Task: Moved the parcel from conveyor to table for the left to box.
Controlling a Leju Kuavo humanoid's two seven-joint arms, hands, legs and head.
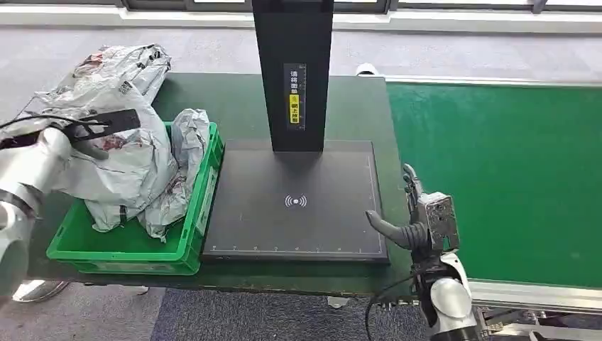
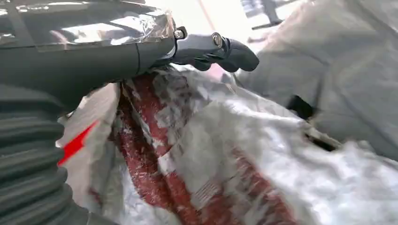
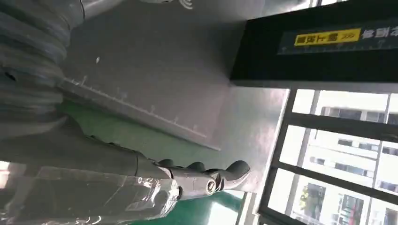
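Left hand over crumpled grey-and-red parcel

grey floor, daylit windows

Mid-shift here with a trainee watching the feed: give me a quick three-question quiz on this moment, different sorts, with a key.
1. True or false: a parcel lies on the black scan pad.
2. Where are the grey parcels piled? A) on the conveyor B) in the green crate C) on the floor
3. Fill in: the right hand hovers at the pad's edge and holds ____.

Key: 1 false, the pad is bare. 2 B; the left hand is among them. 3 nothing; the green conveyor beside it is bare too.
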